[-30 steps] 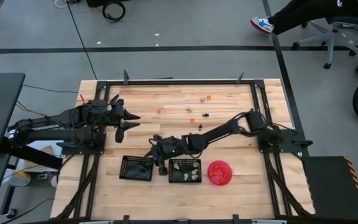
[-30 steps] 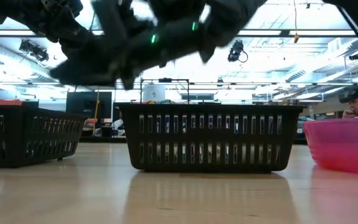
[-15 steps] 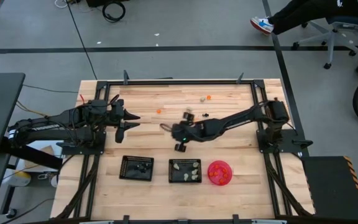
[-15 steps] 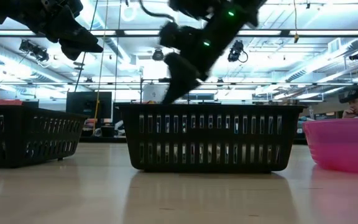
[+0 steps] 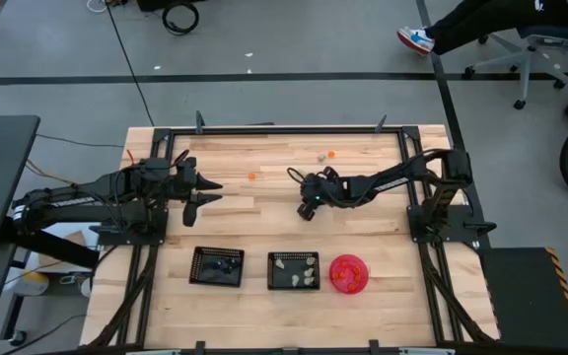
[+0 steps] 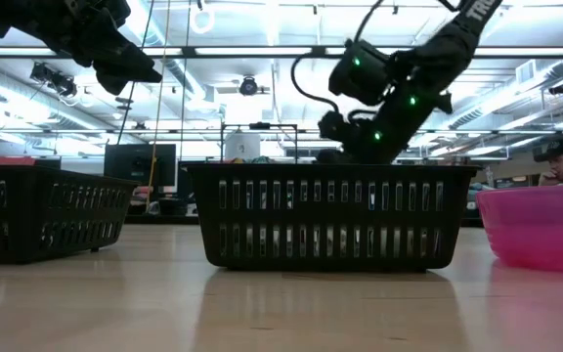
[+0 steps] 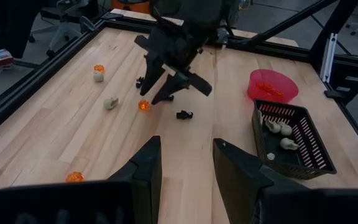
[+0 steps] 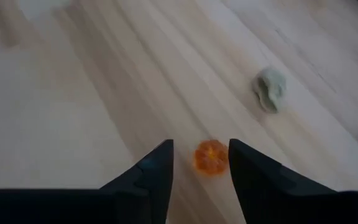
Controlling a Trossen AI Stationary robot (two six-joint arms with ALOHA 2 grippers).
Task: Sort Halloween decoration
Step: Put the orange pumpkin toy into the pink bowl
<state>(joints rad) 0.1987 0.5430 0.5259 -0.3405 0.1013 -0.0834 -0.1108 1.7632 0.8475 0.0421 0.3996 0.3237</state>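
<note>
Loose Halloween decoration trinkets lie on the wooden table: an orange one [image 8: 211, 157], a pale one [image 8: 270, 89], a black one [image 7: 183, 114], and more orange [image 5: 251, 176] and pale [image 5: 321, 156] ones farther off. My right gripper [image 5: 301, 192] stands open over mid-table, slanting down. Its fingers [image 8: 157, 168] stand on either side of the orange trinket, which rests on the wood. My left gripper [image 7: 188, 168] waits open and raised at the table's left [image 5: 200, 192].
Along the near side stand a black mesh tray [image 5: 217, 266] with dark trinkets, a second black tray [image 5: 294, 269] with pale ones, and a pink bowl [image 5: 348, 273] with orange ones. A black frame [image 5: 264, 130] rims the table. A person sits beyond the far right corner.
My right gripper has swung from above the near-side trays toward the far edge and the right, over the loose trinkets at mid-table. It has rolled and tipped as it went, and now it slants down at the orange trinket.
</note>
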